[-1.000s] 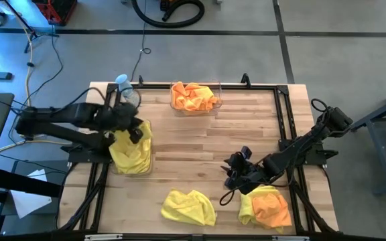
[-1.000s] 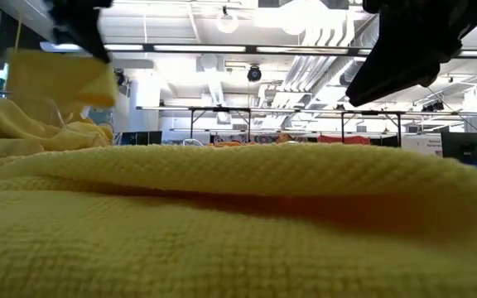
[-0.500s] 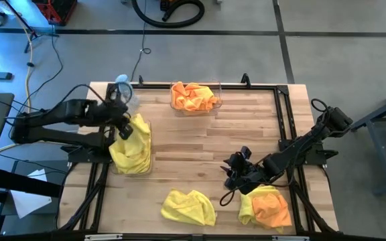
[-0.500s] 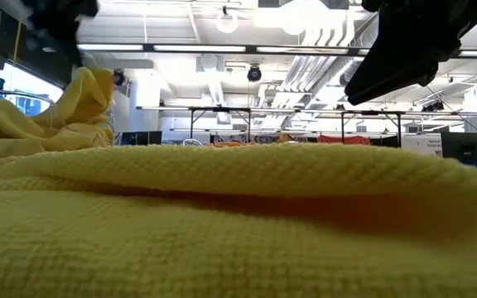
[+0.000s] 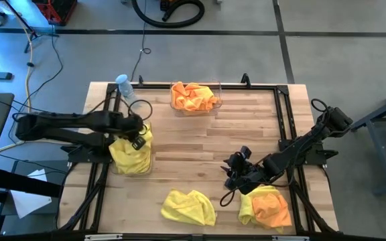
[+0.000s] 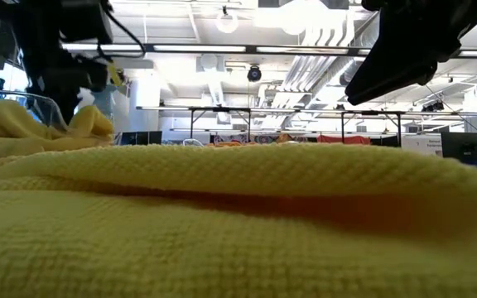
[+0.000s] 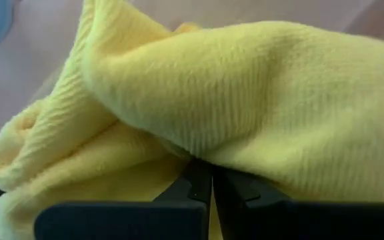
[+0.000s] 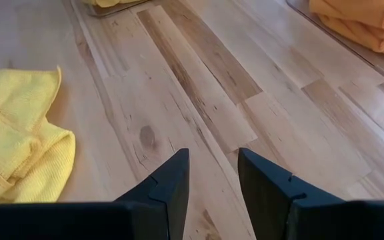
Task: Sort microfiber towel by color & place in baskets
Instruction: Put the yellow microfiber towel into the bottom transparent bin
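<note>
My left gripper is down over the left basket, a clear tub heaped with yellow towels. It is shut, its tips under a fold of the top yellow towel. My right gripper is open and touches nothing. It hovers over bare wood, beside a yellow and an orange towel lying together at the near right. Another yellow towel lies flat on the table near the near edge. The far basket holds orange towels. My left gripper is shut on the top yellow towel at a fold, pinched between its two fingers. The fold itself covers the fingertips, so how many layers they hold does not show. The towel lies on the pile in the left basket, slack and bunched.
A clear water bottle stands at the far left corner, just beyond the left basket. Black frame rails run along the table's edges. Bare wood lies open in the middle of the table. A yellow towel fills the low view's foreground.
My left gripper, carrying a yellow towel that hung lifted over the left basket, swung a little toward the near side and came down onto the basket. The towel sank from hanging to lying bunched on the pile. My right arm kept still.
</note>
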Available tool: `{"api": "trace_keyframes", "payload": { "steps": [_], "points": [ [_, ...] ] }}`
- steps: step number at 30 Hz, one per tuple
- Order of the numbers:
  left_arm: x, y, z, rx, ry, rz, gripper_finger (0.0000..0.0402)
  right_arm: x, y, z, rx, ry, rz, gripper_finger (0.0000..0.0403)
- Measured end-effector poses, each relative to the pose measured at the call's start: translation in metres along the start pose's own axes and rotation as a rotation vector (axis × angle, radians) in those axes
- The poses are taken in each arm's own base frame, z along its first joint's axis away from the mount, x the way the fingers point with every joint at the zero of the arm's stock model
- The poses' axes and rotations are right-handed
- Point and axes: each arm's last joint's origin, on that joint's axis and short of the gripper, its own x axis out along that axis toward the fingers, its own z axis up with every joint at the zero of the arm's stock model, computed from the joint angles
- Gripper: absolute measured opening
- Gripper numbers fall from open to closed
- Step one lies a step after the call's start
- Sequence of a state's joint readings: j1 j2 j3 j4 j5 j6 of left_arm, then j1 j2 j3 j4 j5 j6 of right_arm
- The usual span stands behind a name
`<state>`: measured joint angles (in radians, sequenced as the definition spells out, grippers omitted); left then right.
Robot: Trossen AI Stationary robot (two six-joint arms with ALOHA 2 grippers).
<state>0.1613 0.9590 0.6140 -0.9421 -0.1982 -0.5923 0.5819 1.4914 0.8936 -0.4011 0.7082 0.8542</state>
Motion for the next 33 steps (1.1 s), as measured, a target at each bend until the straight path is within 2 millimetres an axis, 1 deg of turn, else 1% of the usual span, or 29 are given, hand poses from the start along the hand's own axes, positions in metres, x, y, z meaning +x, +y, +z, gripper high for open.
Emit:
{"api": "trace_keyframes", "payload": {
  "steps": [6,11,15,20,28,30,33],
  "points": [
    [0.021,-0.006,0.004,0.010,0.111,0.075,0.0000,0.000,0.000,0.000,0.000,0.000,0.000,0.0124],
    [0.037,-0.012,0.007,0.027,0.170,0.099,0.0000,0.000,0.000,0.000,-0.001,0.000,0.000,0.0124],
    [0.044,-0.014,0.006,0.058,0.218,0.117,0.0001,0.000,0.000,0.000,0.000,0.001,0.000,0.0124],
    [0.042,-0.015,0.005,0.062,0.219,0.110,0.0001,0.000,0.000,0.000,-0.005,0.002,-0.002,0.0124],
    [0.027,-0.010,0.003,0.018,0.163,0.057,0.0002,0.000,0.000,0.000,-0.011,0.003,-0.003,0.0124],
    [0.023,-0.009,0.002,-0.004,0.152,0.045,0.0007,0.000,0.000,0.000,-0.011,0.003,-0.003,0.0124],
    [0.019,-0.007,0.001,-0.029,0.144,0.027,0.0028,0.000,0.000,0.000,-0.014,0.003,-0.003,0.0124]
  ]
}}
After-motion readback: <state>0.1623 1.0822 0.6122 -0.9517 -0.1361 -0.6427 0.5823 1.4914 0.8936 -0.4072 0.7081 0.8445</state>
